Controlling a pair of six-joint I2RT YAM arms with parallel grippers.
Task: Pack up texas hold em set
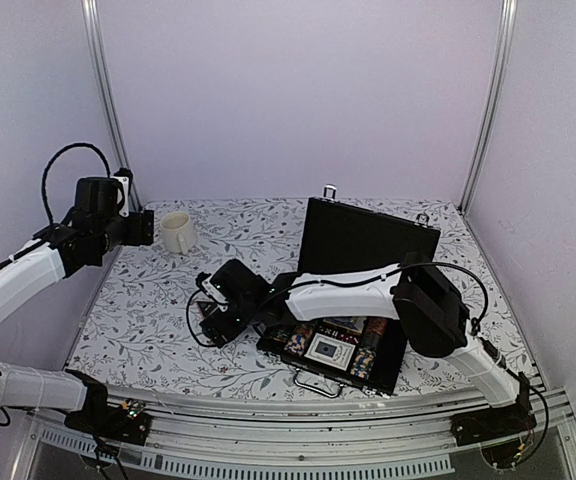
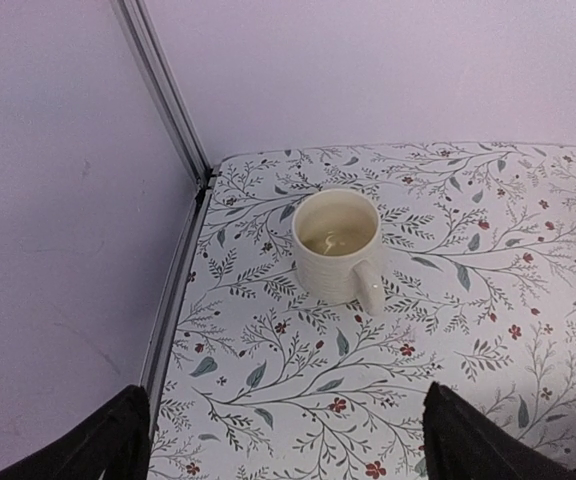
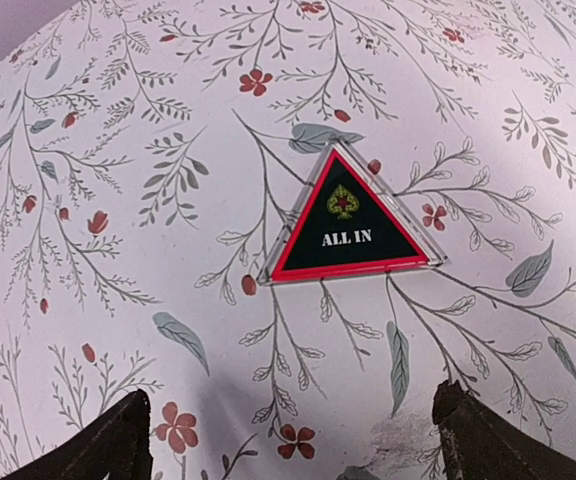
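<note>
The triangle (image 3: 348,216), a flat black "ALL IN" marker with a red border, lies face up on the table (image 1: 138,320) to the left of the case (image 1: 368,240), outside it and touching nothing else. The right gripper (image 3: 288,400) hangs directly above that spot, fingers spread wide with nothing between them. In the right wrist view the triangle sits just ahead of the fingertips and a little right of their midline. Its long bottom edge runs roughly parallel to the line joining the two fingers, slightly tilted, and its apex points away from the gripper. From above, the triangle itself is partly hidden under the right arm. The case stands open with its lid upright at the far side, chip rows and a card deck (image 1: 325,348) already in the tray. The left gripper (image 2: 288,430) is also open and empty, raised at the far left and facing the mug (image 2: 338,245), well apart from the triangle, so the right arm is clearly the nearer one. My judgement is that the pick calls for a small advance forward and to the right before descending. Since the marker is so thin and flat on the cloth, the fingers would have to close across two edges very low, where a slip looks likely.
</note>
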